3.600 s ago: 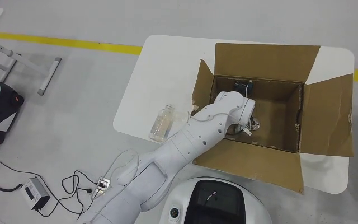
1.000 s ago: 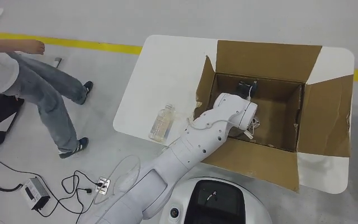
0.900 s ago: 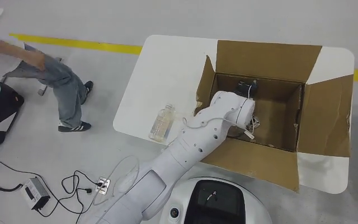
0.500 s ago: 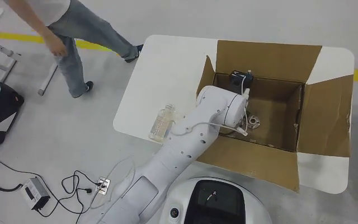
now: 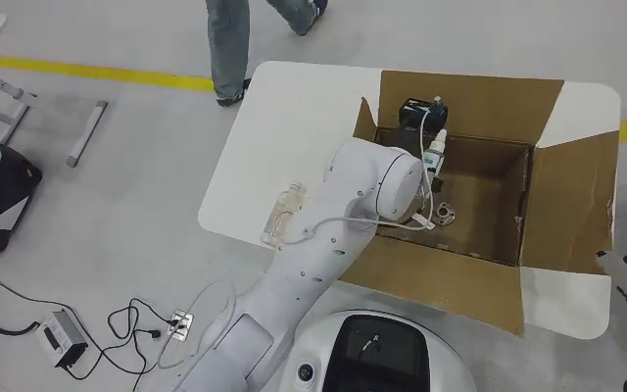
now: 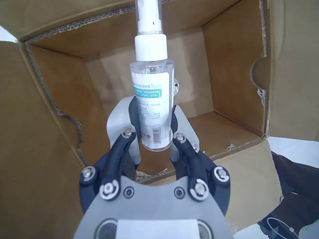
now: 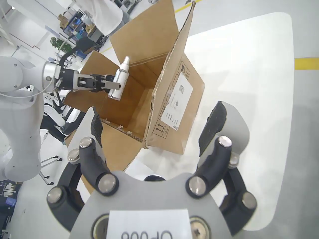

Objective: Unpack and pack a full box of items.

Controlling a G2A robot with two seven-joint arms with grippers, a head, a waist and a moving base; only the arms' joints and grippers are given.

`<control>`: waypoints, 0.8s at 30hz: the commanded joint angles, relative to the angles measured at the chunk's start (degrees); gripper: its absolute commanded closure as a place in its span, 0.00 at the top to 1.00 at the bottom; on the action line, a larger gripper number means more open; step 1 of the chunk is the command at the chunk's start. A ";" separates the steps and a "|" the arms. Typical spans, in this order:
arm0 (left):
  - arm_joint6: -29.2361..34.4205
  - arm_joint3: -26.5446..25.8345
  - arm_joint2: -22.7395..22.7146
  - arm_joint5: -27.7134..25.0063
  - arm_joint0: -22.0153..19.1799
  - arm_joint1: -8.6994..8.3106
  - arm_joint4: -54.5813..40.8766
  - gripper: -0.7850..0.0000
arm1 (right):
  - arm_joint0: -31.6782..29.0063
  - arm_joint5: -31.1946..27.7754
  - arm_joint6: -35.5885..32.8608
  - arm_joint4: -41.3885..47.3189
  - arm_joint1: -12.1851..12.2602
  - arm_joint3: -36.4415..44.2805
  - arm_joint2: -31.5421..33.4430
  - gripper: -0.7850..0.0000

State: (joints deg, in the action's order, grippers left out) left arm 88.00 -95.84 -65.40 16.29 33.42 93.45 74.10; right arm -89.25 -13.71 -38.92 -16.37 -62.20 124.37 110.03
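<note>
Jaws of the left gripper (image 6: pixel 153 118) are closed on the lower body of the spray bottle (image 6: pixel 151 93), cap uppermost, which I hold above the open box (image 6: pixel 231 80), close to its far wall. I judge the grip sound but low, so the bottle may tip if swung fast. For this step I should carry it slowly, clear of the box wall, then set it on the table (image 5: pixel 284 118) near the clear bottle (image 5: pixel 282 214) lying there. Off beside the box, the right gripper (image 7: pixel 157 123) hangs wide open and empty.
</note>
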 commanded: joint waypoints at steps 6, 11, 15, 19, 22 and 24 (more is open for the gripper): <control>0.00 -0.98 -0.46 0.00 -0.01 0.34 0.22 0.00 | -0.65 2.02 1.16 -2.57 0.03 0.08 -2.92 0.15; 0.00 -0.98 -0.46 0.00 -0.01 0.34 0.22 0.00 | -0.41 3.32 2.98 -5.97 0.07 -0.24 -4.44 0.00; 0.00 -0.98 -0.46 0.00 -0.01 0.34 0.22 0.00 | -0.41 3.63 3.45 -6.58 0.06 -0.37 -4.58 0.00; 0.00 -0.98 -0.46 0.00 -0.01 0.34 0.22 0.00 | -0.41 3.63 3.45 -6.58 0.06 -0.37 -4.58 0.00; 0.00 -0.98 -0.46 0.00 -0.01 0.34 0.22 0.00 | -0.41 3.63 3.45 -6.58 0.06 -0.37 -4.58 0.00; -2.42 -1.41 -0.54 -0.86 0.94 0.30 -0.36 0.00 | -0.41 3.61 3.60 -6.56 0.05 -0.32 -4.61 0.00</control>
State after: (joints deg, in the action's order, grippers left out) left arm 87.61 -96.94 -65.89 16.08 33.70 93.78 74.12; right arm -89.67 -10.08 -35.47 -22.95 -62.14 124.00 105.46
